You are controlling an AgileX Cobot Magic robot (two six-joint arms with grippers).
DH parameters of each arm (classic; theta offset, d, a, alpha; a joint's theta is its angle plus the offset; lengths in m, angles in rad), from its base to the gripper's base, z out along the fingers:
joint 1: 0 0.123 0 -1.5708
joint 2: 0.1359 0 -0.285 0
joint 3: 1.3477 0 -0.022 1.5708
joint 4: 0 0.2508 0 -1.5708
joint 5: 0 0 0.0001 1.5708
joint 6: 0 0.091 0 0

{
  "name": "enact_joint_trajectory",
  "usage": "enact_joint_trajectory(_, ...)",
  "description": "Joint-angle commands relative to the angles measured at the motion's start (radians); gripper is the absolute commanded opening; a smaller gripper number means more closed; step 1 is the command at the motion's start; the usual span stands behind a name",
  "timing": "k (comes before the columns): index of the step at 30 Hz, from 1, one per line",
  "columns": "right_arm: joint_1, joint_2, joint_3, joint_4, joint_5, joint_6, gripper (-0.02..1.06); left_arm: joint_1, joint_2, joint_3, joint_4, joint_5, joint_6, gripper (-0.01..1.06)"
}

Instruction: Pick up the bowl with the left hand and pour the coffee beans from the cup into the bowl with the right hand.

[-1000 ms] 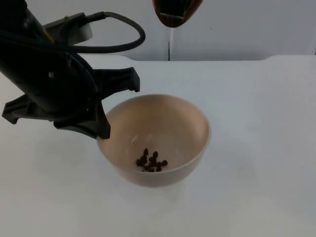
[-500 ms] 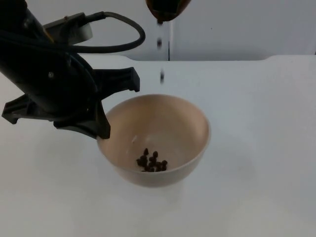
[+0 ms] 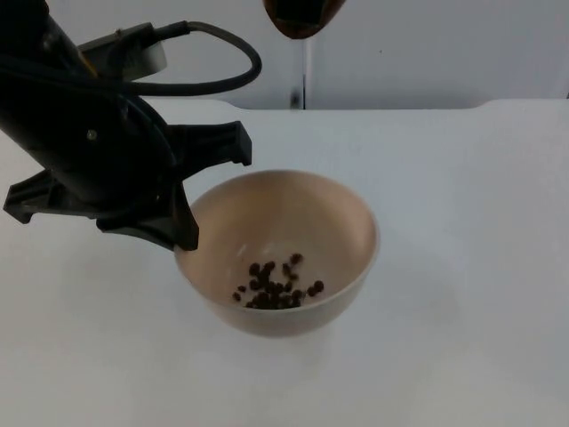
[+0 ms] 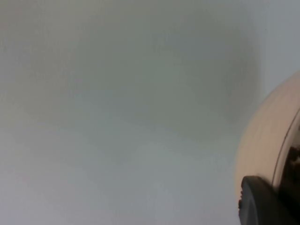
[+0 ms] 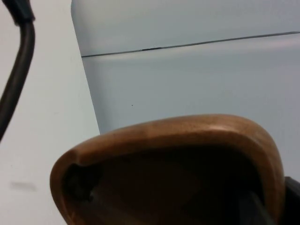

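A beige bowl point(image 3: 331, 209) hangs a little above the white table, with dark coffee beans point(image 3: 277, 286) scattered over its bottom. My left gripper point(image 3: 185, 233) is shut on the bowl's left rim. The left wrist view has the bowl's outer wall point(image 4: 262, 150) beside a black fingertip point(image 4: 262, 204). High above the bowl's far side, a brown wooden cup point(image 3: 302, 18) is tipped with its mouth downward. A dark blur, perhaps a falling bean point(image 3: 294, 96), hangs below it. My right gripper point(image 5: 274, 201) is shut on the cup point(image 5: 168, 140), whose rim looms close in the right wrist view.
The white table top point(image 3: 462, 267) stretches bare to the right and in front of the bowl. The grey partition wall point(image 3: 427, 53) closes the far side. The left arm's black body point(image 3: 89, 151) covers the table's left part.
More beans have dropped from the cup into the bowl, so the pile is larger and more spread out. The cup has shifted slightly left. Bowl and left arm have stayed still.
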Motion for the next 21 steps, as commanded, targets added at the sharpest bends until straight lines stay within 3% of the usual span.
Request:
enact_joint_trajectory(1,0.007,-0.007,0.0,-0.025,-0.003,0.003,0.0,0.003,-0.016,0.0,-0.012,-0.008,-0.004,0.0)
enact_joint_trajectory(21,0.005,-0.009,-0.002,0.024,-0.003,0.04,0.0,0.003,-0.016,0.0,-0.012,-0.008,-0.004,0.0)
